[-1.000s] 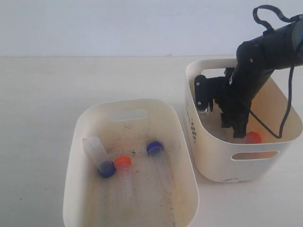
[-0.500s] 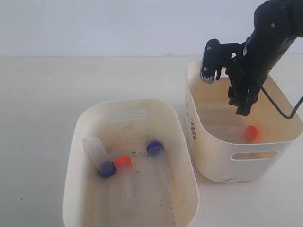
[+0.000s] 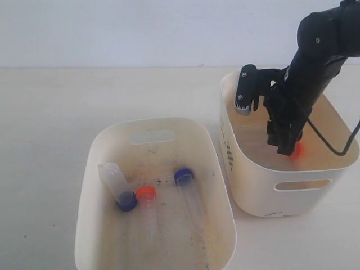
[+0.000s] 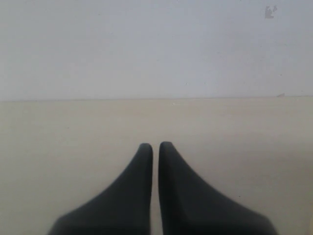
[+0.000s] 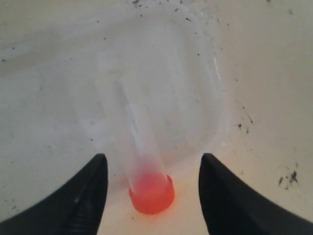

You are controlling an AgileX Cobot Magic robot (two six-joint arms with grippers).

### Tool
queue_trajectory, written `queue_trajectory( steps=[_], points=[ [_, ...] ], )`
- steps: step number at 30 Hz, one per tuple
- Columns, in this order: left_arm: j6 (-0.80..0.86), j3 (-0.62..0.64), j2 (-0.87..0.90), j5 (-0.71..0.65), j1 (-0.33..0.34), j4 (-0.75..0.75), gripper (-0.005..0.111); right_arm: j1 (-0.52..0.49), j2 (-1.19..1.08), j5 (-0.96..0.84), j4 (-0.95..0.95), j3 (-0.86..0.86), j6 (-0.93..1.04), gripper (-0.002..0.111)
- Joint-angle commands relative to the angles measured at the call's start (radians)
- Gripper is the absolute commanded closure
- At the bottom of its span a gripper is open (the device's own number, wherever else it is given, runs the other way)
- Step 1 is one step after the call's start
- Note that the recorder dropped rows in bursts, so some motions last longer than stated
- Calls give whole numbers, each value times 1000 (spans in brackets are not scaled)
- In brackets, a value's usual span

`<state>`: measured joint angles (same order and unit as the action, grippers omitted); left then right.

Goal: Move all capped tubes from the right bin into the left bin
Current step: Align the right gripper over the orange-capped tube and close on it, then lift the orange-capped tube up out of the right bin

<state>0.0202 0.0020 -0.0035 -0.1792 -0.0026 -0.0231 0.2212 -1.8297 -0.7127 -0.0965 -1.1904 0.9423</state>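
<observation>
In the right bin [image 3: 256,185] lies one capped tube [image 3: 297,149], clear with an orange cap. My right gripper [image 3: 286,147] reaches down into that bin. In the right wrist view its jaws stand open on either side of the tube [image 5: 146,166], apart from it, with the gripper [image 5: 152,156] over the orange cap end. The left bin [image 3: 90,169] holds three capped tubes: a blue-capped one [image 3: 117,185], an orange-capped one [image 3: 147,202] and another blue-capped one [image 3: 183,176]. My left gripper [image 4: 155,145] is shut and empty above bare table; it does not show in the exterior view.
The two bins stand side by side on a pale table [image 3: 50,112] with a narrow gap between them. The right bin's floor [image 5: 254,73] carries a few dark specks. A black cable [image 3: 337,149] hangs from the right arm over the bin.
The right gripper went from deep in the right bin up above its rim, then came back down over the orange-capped tube. Its jaws stayed open. The tubes in the left bin did not move.
</observation>
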Motion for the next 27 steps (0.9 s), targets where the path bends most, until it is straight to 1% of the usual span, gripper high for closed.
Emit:
queue_trajectory(
  steps=[1, 13, 20, 27],
  points=[
    [-4, -2, 4, 7, -7, -3, 103, -2, -46, 48, 13, 4, 16, 54],
    [-4, -2, 4, 7, -7, -3, 103, -2, -133, 134, 7, 4, 44, 54],
    [-4, -2, 4, 7, -7, -3, 103, -2, -167, 220, 5, 4, 44, 54],
    [-4, -2, 4, 7, -7, -3, 103, -2, -214, 225, 5, 4, 44, 54]
  ],
)
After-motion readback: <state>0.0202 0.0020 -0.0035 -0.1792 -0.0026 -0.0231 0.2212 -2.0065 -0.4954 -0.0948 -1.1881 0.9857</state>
